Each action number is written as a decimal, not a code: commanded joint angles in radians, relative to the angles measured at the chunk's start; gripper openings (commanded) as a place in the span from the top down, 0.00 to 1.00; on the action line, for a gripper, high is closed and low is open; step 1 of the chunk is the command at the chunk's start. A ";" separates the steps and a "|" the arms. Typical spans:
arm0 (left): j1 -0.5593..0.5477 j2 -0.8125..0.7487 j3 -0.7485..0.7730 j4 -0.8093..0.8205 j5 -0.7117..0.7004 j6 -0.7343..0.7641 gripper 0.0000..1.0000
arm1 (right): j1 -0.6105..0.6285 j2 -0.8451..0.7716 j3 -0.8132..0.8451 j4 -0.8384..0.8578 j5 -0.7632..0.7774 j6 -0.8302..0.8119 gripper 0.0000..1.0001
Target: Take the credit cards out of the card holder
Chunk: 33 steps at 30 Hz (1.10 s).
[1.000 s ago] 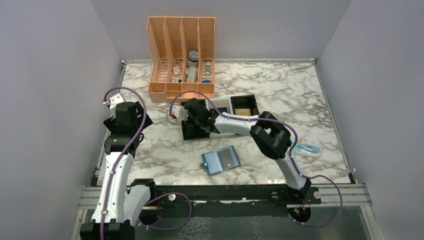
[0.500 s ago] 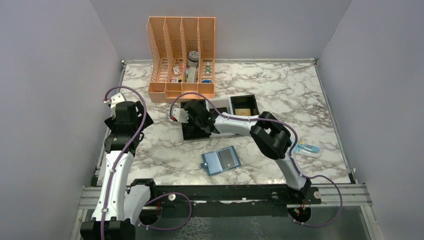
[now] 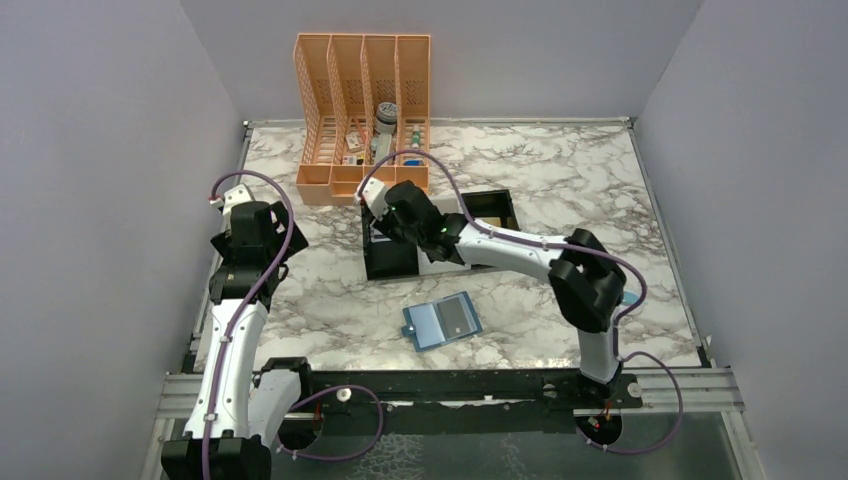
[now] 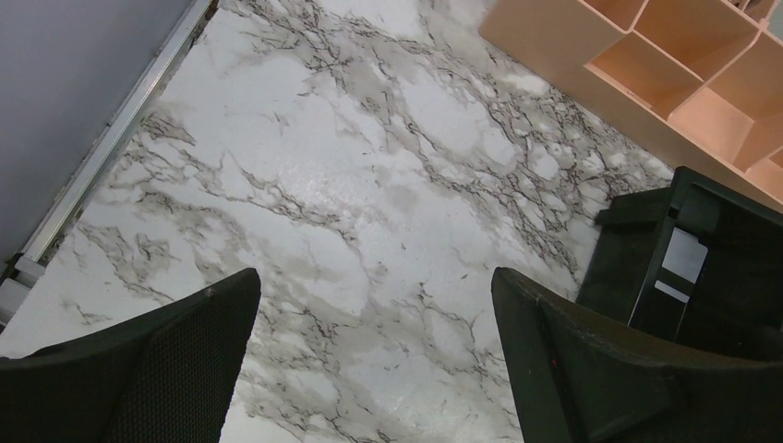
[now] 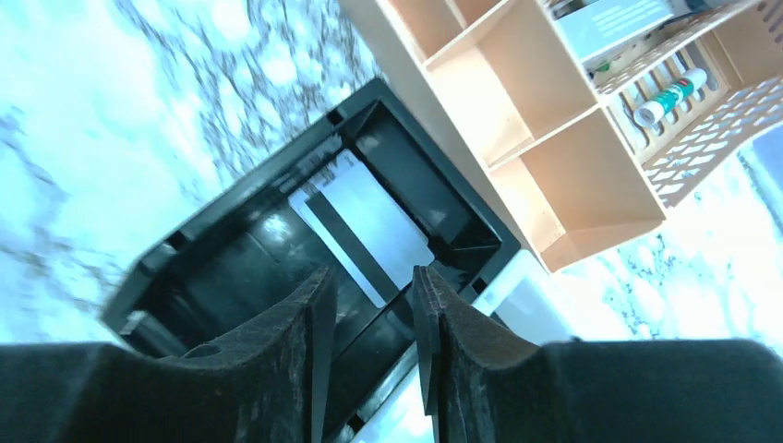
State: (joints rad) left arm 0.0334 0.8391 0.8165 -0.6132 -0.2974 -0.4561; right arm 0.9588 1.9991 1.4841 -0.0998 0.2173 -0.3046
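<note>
The light-blue card holder (image 3: pixel 441 322) lies open and flat on the marble, with a grey rectangle on its right panel. My right gripper (image 5: pixel 369 286) hangs over the left black compartment of the tray (image 5: pixel 231 240). Its jaws stand a little apart with nothing between them. A pale credit card with a dark stripe (image 5: pixel 365 221) lies flat in that compartment, and the left wrist view shows it too (image 4: pixel 683 258). My left gripper (image 4: pixel 374 281) is open wide over bare marble at the left of the table, well away from the holder.
An orange divided organiser (image 3: pixel 365 110) with small items stands at the back, just behind the tray (image 3: pixel 390 262). The tray's right compartment (image 3: pixel 488 212) holds something tan. A pale blue-and-white packet (image 3: pixel 628 297) peeks out behind the right arm's elbow.
My right gripper's jaws have parted and it has risen and drawn back toward the organiser, over the tray. The left arm has not moved.
</note>
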 commanded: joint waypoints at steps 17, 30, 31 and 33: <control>0.008 0.023 -0.067 0.161 0.496 0.108 0.01 | -0.097 -0.601 -0.581 -0.003 -0.072 0.726 0.79; -0.230 0.052 -0.162 0.267 0.822 -0.106 0.03 | -0.235 -0.832 -0.945 0.019 -0.492 0.962 0.68; -0.284 0.065 -0.173 0.267 0.778 -0.126 0.04 | -0.234 -0.831 -0.958 0.024 -0.502 0.967 0.66; -0.398 0.077 -0.202 0.264 0.648 -0.174 0.05 | -0.234 -0.824 -0.967 0.024 -0.523 0.964 0.64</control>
State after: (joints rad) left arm -0.2020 0.8948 0.6651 -0.3683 0.4755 -0.5121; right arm 0.7208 1.1854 0.5392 -0.1177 -0.2089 0.6033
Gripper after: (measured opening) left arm 0.961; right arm 0.343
